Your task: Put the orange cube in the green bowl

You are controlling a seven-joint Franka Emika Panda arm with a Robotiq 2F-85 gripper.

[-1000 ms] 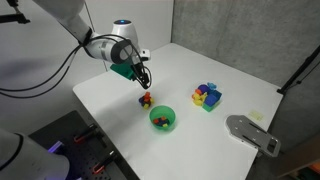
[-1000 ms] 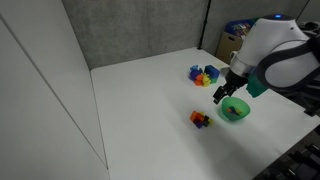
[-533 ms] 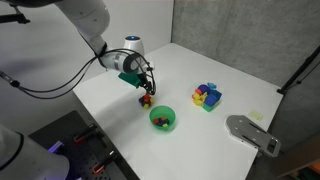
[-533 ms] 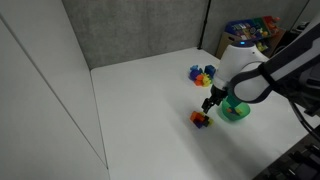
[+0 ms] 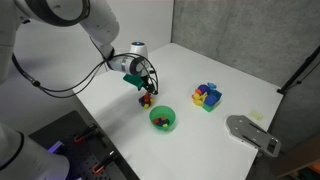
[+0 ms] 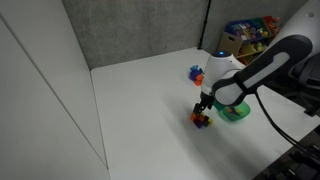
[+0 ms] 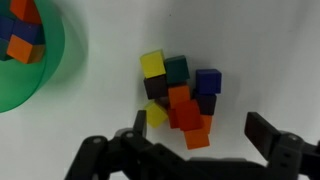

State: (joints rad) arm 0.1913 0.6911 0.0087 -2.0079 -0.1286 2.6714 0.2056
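Observation:
The orange cube [image 7: 198, 136] lies at the near edge of a small cluster of cubes [image 7: 178, 95] on the white table. It touches a red cube, and a second orange cube lies just behind that. My gripper [image 7: 199, 122] is open, low over the cluster, with one finger on each side of the orange cube. It also shows in both exterior views [image 5: 143, 87] [image 6: 204, 105]. The green bowl [image 7: 50, 70] sits to the left of the cluster and holds a few coloured blocks. It also shows in both exterior views [image 5: 162, 120] [image 6: 237, 111].
A blue, yellow and purple pile of blocks [image 5: 207, 96] [image 6: 200, 74] stands farther off on the table. A grey flat object [image 5: 252, 133] lies by a table corner. The table edge runs some way from the bowl [image 6: 262, 130].
The gripper has come down and slightly across to just over the cluster of cubes. The cubes and the bowl have not moved.

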